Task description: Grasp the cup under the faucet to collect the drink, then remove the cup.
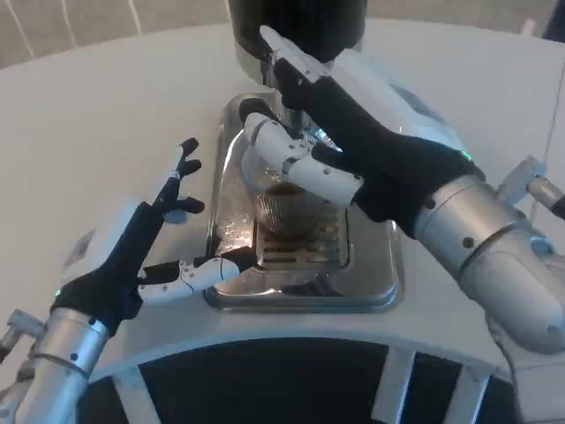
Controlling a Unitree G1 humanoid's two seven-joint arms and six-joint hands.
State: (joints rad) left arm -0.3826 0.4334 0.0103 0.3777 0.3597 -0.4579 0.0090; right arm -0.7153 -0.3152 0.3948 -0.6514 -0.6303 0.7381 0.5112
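one cup [284, 205], right robot hand [340, 141] open above it

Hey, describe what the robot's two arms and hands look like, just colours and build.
Both forearms are silver cylinders with ringed wrist collars. The left hand and right hand each have a white back, a black palm covering, and segmented fingers in white and black. A small green light glows near each wrist.

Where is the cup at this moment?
In the head view, the cup stands at centre on the metal drip tray, below the dark dispenser, with the right hand open above it.
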